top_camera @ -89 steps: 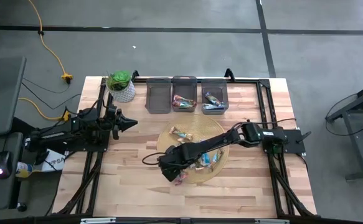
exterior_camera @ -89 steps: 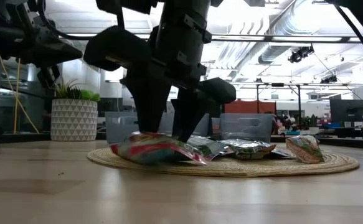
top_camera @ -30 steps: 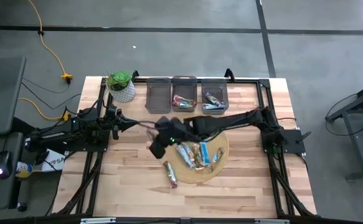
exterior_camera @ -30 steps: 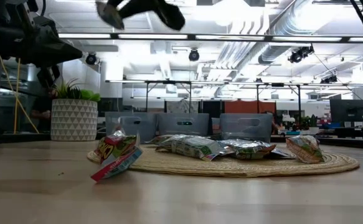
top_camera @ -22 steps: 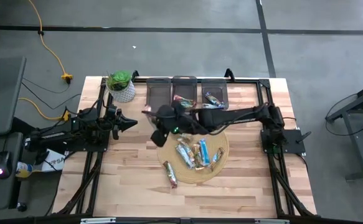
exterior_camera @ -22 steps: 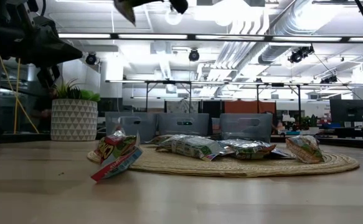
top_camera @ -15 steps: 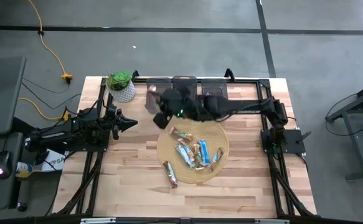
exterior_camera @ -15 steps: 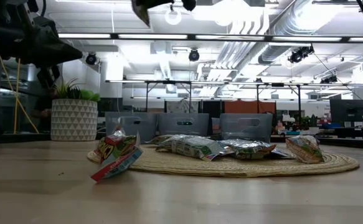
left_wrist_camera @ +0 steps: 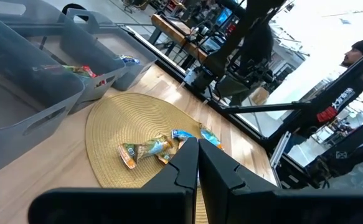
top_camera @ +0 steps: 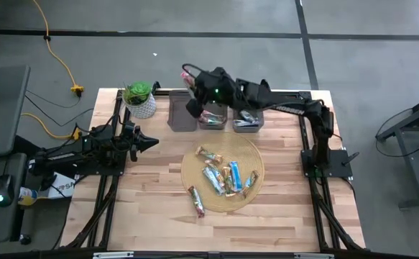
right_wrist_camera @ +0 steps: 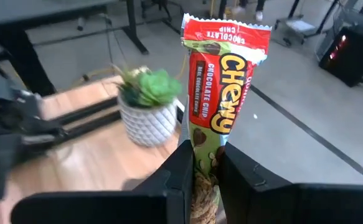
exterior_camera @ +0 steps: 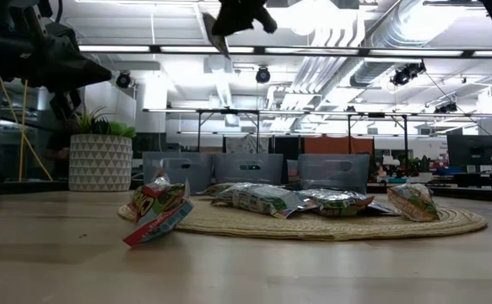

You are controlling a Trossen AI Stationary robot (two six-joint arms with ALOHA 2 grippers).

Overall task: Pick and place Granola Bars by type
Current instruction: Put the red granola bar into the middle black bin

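Note:
My right gripper hangs high over the far edge of the table, above the left grey bin, shut on a red and green granola bar. In the low view the bar shows near the picture's top. Several more bars lie on the round woven mat. One bar leans on the mat's near left rim, partly on the wood. The middle bin and the right bin each hold bars. My left gripper waits shut at the table's left. My right gripper pinches the bar's lower part between its two fingers. The fingers lie along the bar, and most of its length sticks out past the fingertips. The bar is lifted clear, high above the bins.
A white patterned pot with a green plant stands at the far left corner, left of the bins. A black frame runs along the table's sides. In the left wrist view a person shows in the room beyond the table.
My right gripper has swung from above the mat's left side toward the table's far edge, carrying the bar over the bins. It stays shut on the bar. One of the other bars has shifted at the mat's near left rim.

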